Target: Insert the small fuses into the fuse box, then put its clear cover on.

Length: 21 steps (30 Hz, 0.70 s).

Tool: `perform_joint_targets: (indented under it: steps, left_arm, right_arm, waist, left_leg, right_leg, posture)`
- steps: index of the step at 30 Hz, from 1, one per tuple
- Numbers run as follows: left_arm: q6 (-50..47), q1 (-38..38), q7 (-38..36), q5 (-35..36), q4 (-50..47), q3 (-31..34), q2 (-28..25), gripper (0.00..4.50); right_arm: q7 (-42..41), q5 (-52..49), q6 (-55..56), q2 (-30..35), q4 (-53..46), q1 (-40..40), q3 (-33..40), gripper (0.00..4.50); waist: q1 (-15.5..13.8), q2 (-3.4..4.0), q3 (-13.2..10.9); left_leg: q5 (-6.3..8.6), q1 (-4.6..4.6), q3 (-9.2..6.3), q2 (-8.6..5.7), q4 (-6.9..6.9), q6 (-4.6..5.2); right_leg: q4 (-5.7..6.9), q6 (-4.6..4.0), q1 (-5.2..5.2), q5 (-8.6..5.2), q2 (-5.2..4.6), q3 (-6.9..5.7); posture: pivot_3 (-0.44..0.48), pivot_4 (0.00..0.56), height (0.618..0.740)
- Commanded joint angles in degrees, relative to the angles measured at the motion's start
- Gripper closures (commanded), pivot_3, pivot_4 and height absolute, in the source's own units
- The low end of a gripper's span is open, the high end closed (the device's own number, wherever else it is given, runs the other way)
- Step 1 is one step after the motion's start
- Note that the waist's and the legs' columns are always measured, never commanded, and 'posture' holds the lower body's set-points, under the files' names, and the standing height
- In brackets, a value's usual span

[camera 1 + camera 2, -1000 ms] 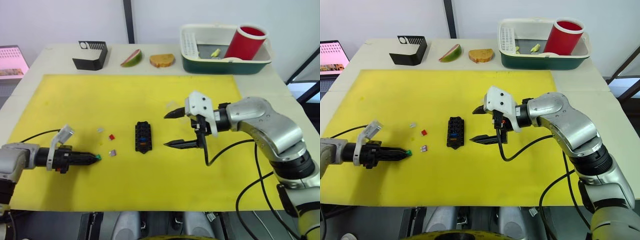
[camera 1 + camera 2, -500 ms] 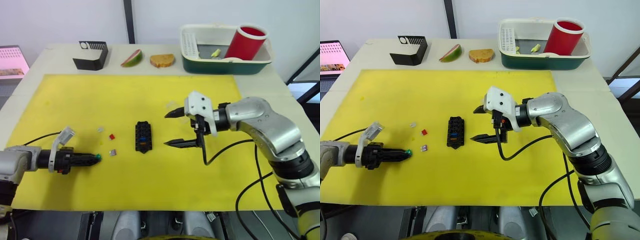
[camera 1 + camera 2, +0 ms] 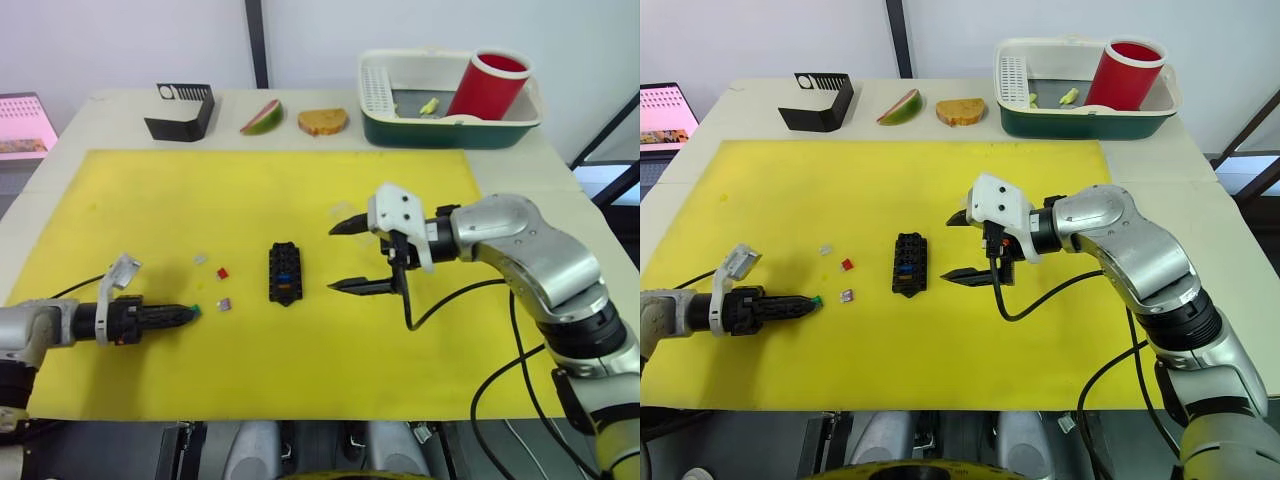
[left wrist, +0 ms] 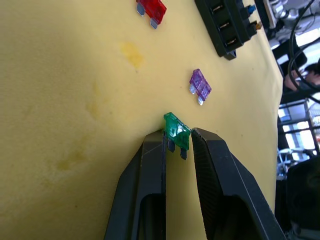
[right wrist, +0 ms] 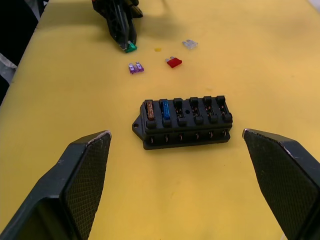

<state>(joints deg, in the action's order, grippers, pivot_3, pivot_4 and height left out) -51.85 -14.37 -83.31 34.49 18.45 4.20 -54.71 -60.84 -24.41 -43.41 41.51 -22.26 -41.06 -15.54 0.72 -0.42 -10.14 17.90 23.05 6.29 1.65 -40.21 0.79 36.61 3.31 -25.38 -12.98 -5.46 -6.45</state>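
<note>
On mat (image 3: 940, 190): three loose fuses (image 5: 136, 67); two in fuse box (image 5: 182, 122).

black fuse box (image 5: 183, 123), orange, blue fuses seated

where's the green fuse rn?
The green fuse sits between the left gripper fingertips, low over the yellow mat on the robot's left, beside the purple fuse and left of the fuse box.

Pale wall (image 3: 120, 40), beige table (image 3: 560, 170) (yellow mat (image 3: 250, 200) on top)
</note>
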Motion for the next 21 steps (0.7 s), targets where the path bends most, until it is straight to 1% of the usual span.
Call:
perform_joint_targets:
  steps: [1, 17, 18, 19, 21]
  left_arm:
    - [0.26, 0.15, 1.90, -0.69, 1.56, 1.34, 0.08, 3.60]
    - [0.17, 1.95, 2.68, -0.35, 0.66, 2.93, -0.05, 3.60]
    - [0.20, 1.94, 2.79, -0.31, 0.68, 2.96, 0.00, 4.16]
    - [0.22, 1.95, 2.90, -0.26, 0.68, 2.98, 0.03, 4.45]
    - [0.50, 2.09, 3.06, -0.31, 0.59, 2.97, 0.06, 4.45]
  right_arm:
    - [-0.11, 0.26, 0.90, -0.43, -0.53, -0.65, 0.10, 0.00]
    - [-0.67, 1.19, 1.76, -1.09, 0.29, -1.17, -0.39, 0.00]
    - [-0.69, 1.26, 1.87, -1.13, 0.40, -1.24, -0.47, 0.00]
    - [-0.70, 1.30, 1.94, -1.16, 0.47, -1.29, -0.54, 0.00]
    - [-0.75, 1.38, 2.05, -1.26, 0.62, -1.40, -0.65, 0.00]
  waist:
    - [0.04, 0.00, 0.00]
    - [0.15, 0.00, 0.00]
    - [0.15, 0.00, 0.00]
    - [0.14, 0.00, 0.00]
    - [0.13, 0.00, 0.00]
  left_leg:
    - [0.00, -0.01, 0.00, 0.00, 0.00, 0.00]
    - [-0.01, -0.04, 0.00, 0.01, 0.00, -0.02]
    - [-0.01, -0.04, 0.01, 0.01, 0.00, -0.02]
    - [-0.01, -0.04, 0.01, 0.01, 0.00, -0.02]
    - [-0.01, -0.04, 0.01, 0.01, 0.00, -0.02]
  right_leg:
    - [0.02, 0.00, 0.00, 0.00, 0.00, 0.01]
    - [0.08, -0.01, -0.01, -0.01, 0.00, 0.04]
    - [0.08, -0.02, -0.01, -0.01, 0.00, 0.04]
    - [0.08, -0.01, -0.01, -0.01, 0.00, 0.04]
    - [0.08, -0.01, -0.01, -0.01, 0.00, 0.04]
  posture:
    - [0.000, 0.150, 0.740]
    - [0.000, 0.150, 0.740]
    - [0.000, 0.150, 0.740]
    - [0.000, 0.150, 0.740]
    - [0.000, 0.150, 0.740]
